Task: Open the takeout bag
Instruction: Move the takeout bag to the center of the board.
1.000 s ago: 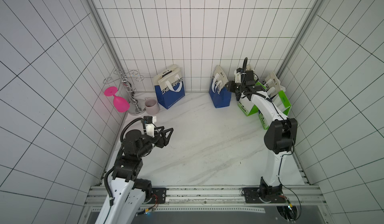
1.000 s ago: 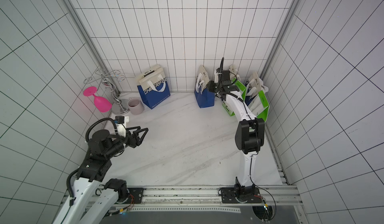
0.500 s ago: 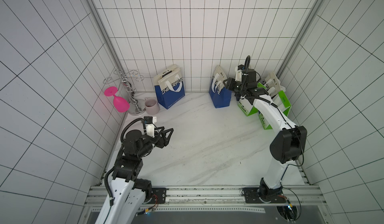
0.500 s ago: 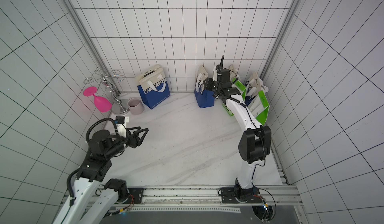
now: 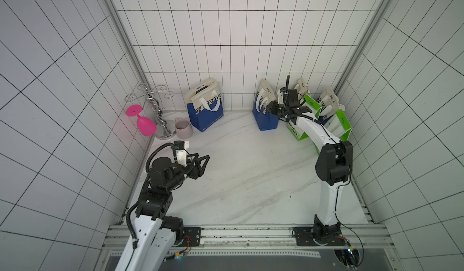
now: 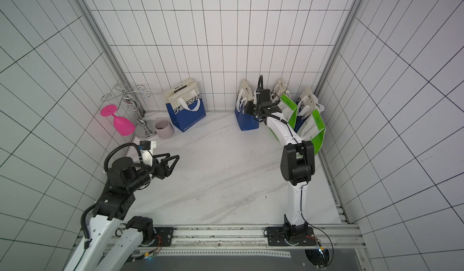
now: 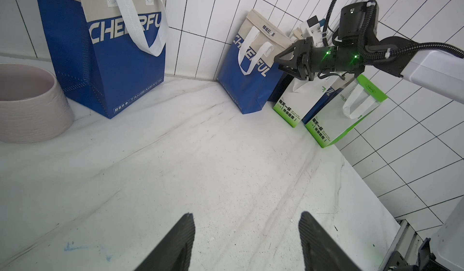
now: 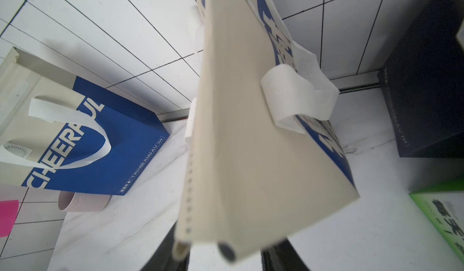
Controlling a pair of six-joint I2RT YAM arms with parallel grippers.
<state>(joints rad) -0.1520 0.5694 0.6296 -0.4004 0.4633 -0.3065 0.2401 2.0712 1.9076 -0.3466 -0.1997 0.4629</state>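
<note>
Two hands differ: the right hand (image 7: 278,62) straddles the cream top of the blue bag (image 5: 266,119) beside the green bags (image 5: 342,123), probably to part it, though whether it pinches I cannot tell. The left hand (image 5: 204,165) hovers released and empty over the tabletop (image 5: 251,177).

The marble tabletop (image 5: 238,179) is bearing one blue bag (image 5: 207,115), another blue bag (image 5: 263,119) and green bags (image 5: 296,133); a mug (image 5: 183,129) is standing beside a chrome rack (image 5: 164,133).

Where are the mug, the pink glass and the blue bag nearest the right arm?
mug (image 5: 185,133): in a top view, on its outer wall.
pink glass (image 5: 146,127): in a top view, on its bowl.
blue bag (image 5: 266,123): in a top view, on its blue lower side.
</note>
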